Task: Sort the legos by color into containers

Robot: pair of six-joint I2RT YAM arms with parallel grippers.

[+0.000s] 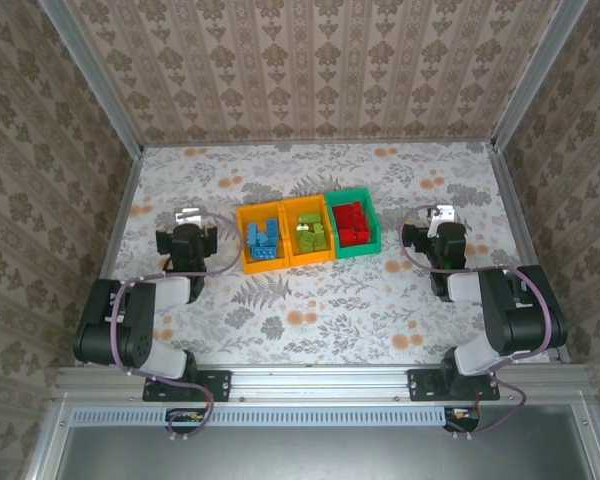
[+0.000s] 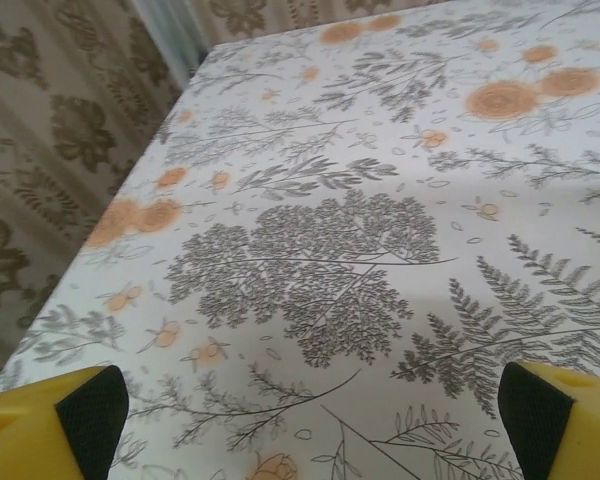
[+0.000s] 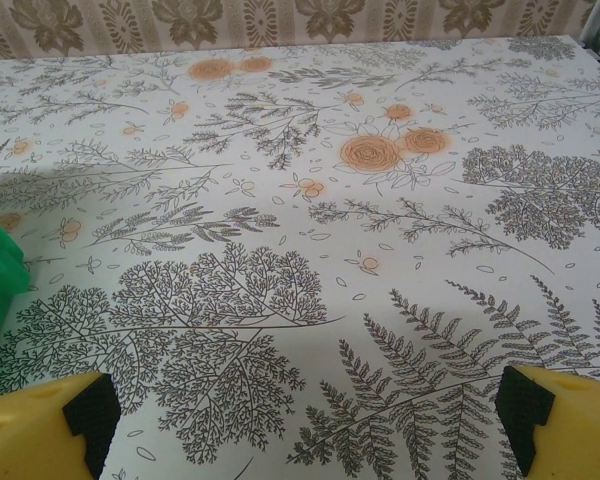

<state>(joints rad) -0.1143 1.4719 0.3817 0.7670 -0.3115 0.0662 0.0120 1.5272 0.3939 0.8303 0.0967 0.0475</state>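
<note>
Three side-by-side bins (image 1: 310, 261) block the middle of the table (image 1: 310, 310); all around lies open.

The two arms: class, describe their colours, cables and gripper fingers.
Left arm and right arm: black joints, pale grey links, a purplish cable looping along each. Left gripper and right gripper have yellow fingers with black pads.

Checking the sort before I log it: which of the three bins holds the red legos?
The green bin, rightmost in the row, holds the red legos; the left orange bin holds blue legos, the middle orange bin lime legos.
</note>
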